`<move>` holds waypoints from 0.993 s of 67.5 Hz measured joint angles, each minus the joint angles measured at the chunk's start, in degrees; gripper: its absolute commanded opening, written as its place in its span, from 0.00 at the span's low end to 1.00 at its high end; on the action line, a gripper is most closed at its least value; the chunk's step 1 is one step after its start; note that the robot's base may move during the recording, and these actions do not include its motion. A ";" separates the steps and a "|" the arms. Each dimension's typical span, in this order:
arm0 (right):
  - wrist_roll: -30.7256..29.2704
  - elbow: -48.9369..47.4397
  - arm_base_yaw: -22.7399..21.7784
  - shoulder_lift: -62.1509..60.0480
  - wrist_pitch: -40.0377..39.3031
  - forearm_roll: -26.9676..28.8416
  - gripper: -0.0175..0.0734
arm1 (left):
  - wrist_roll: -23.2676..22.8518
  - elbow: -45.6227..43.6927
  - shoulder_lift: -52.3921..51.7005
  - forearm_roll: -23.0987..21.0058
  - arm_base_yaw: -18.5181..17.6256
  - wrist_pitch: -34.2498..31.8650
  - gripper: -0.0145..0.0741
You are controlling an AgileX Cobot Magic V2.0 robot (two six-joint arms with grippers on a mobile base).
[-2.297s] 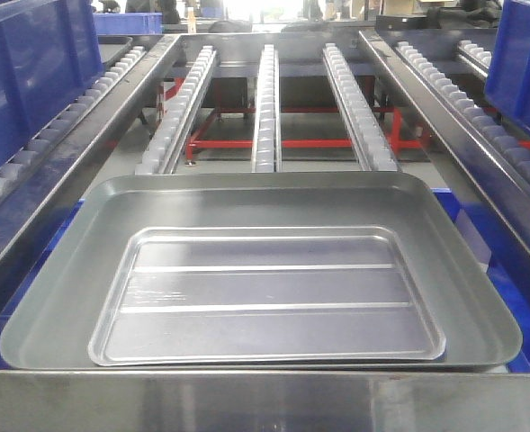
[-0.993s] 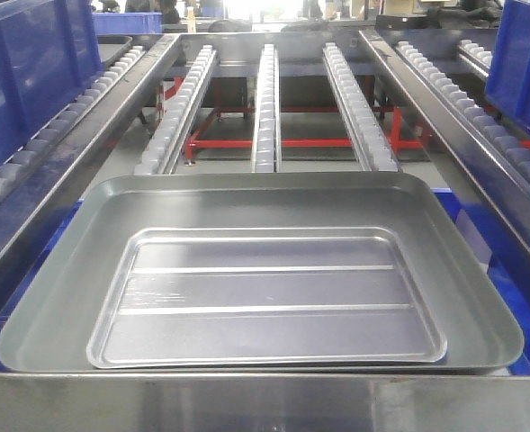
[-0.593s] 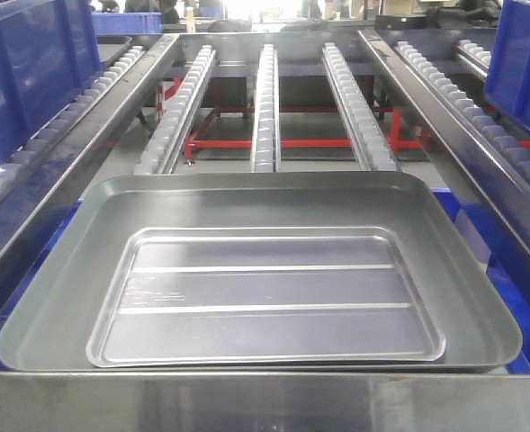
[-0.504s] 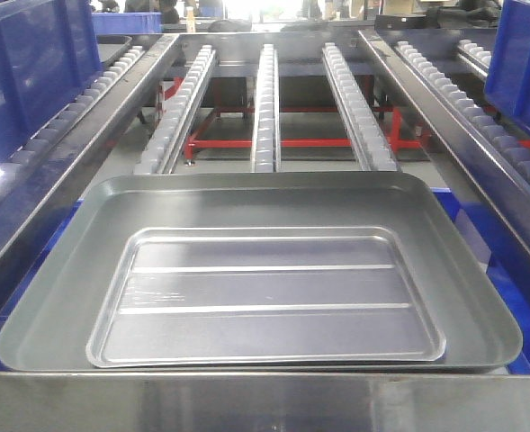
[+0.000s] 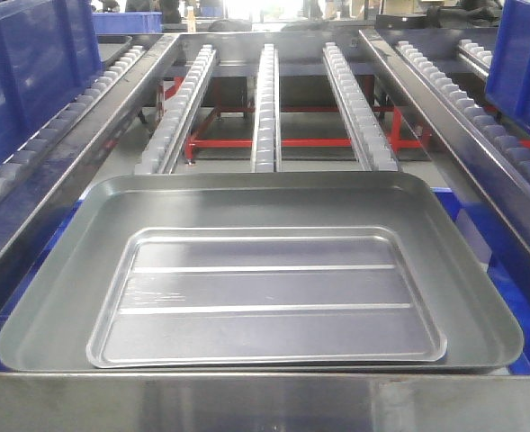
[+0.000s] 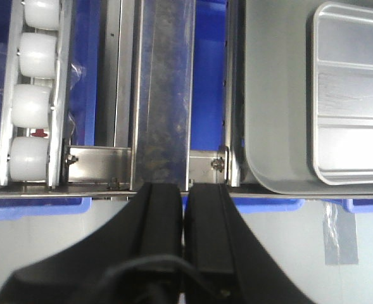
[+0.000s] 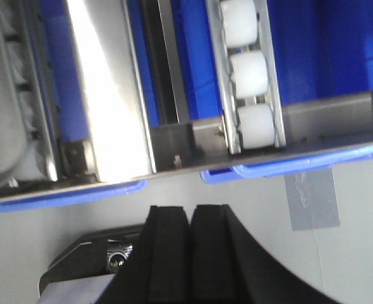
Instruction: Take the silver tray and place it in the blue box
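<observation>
From the front I see the silver tray (image 5: pixel 265 301) lying flat and open side up. Its long axis runs left to right, and its two ridges run the same way. Blue crates stand on the roller lanes at either side; I take the left one as the blue box (image 5: pixel 22 81), though I cannot be sure. The tray's inner outline is the edge of its floor. In my left wrist view, the left pincer (image 6: pixel 183 209) is pressed together and empty, off the tray's near corner, so it must open first. In my right wrist view, the right pincer (image 7: pixel 187 240) is likewise together, beside white rollers (image 7: pixel 246 76), with the tray's corner at the left edge.
</observation>
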 measured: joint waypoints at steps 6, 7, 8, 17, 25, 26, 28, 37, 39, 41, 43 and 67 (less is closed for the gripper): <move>0.13 -2.03 0.59 0.51 0.67 0.00 0.25 | -3.25 -1.90 1.86 1.12 -0.85 0.27 0.16; 0.39 -2.37 0.87 0.64 0.77 0.00 0.25 | -4.39 -2.36 2.14 1.86 -1.18 0.27 0.16; 0.59 -2.59 1.08 0.63 0.89 0.00 0.25 | -5.26 -2.67 2.53 2.42 -1.45 0.27 0.16; 3.21 -3.34 4.12 2.82 0.55 0.00 0.25 | -15.58 -5.73 5.92 11.01 -6.02 0.06 0.16; 6.26 -3.34 7.81 5.93 -1.37 -0.68 0.26 | -24.27 -8.29 10.45 17.52 -11.86 -0.08 0.16; 6.94 -3.34 8.24 6.32 -1.79 -0.92 0.26 | -25.16 -8.59 11.02 18.04 -12.57 -0.08 0.16; 7.97 -3.34 9.16 7.11 -2.29 -1.62 0.25 | -26.83 -9.25 12.49 18.93 -14.02 -0.08 0.16; 14.88 -3.57 14.10 11.12 -4.21 -6.74 0.25 | -34.35 -12.99 18.81 23.19 -21.42 -0.08 0.16; 16.33 -3.85 15.44 12.14 -4.32 -7.80 0.25 | -36.22 -13.99 20.15 24.32 -23.12 -0.08 0.16; 17.76 -4.35 16.56 12.97 -4.32 -9.07 0.25 | -37.72 -14.84 21.51 25.27 -24.38 -0.08 0.16; 19.29 -4.89 17.70 13.80 -4.32 -9.92 0.25 | -39.08 -15.70 22.90 26.17 -25.59 0.06 0.16; 23.37 -19.83 29.34 29.97 -4.67 -12.23 0.25 | -43.62 -24.12 36.67 27.56 -31.45 0.34 0.16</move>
